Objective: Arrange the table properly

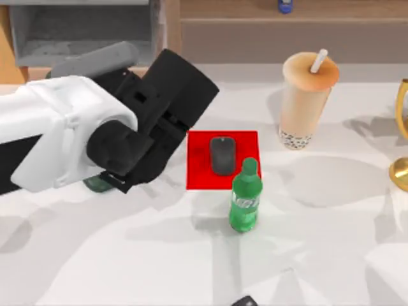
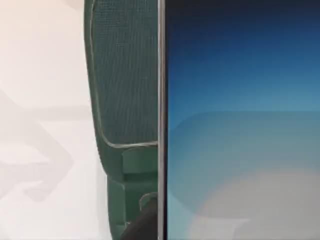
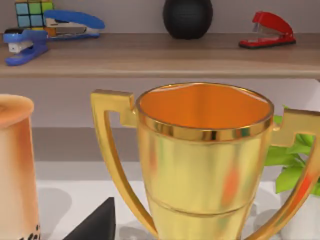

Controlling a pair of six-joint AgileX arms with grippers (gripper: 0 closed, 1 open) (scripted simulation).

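My left arm reaches in over the left-middle of the white table point(image 1: 127, 261). Its gripper point(image 1: 112, 171) points down at a dark green object point(image 1: 95, 184) that peeks out beneath it. In the left wrist view that green mesh-fronted object point(image 2: 125, 90) is very close, beside a blue panel point(image 2: 240, 125) with a thin metal edge. A black mouse point(image 1: 222, 155) lies on a red mat point(image 1: 199, 167). A green bottle point(image 1: 245, 199) stands upright at the mat's near right corner. My right arm is parked off to the right, its camera facing a gold trophy point(image 3: 205, 160).
A bubble tea cup point(image 1: 308, 102) with a straw stands right of the mat, and the trophy point(image 1: 401, 137) is at the right edge. The shelf point(image 3: 150, 55) behind holds staplers, a puzzle cube and a black round object. A green plant point(image 3: 292, 165) stands beside the trophy.
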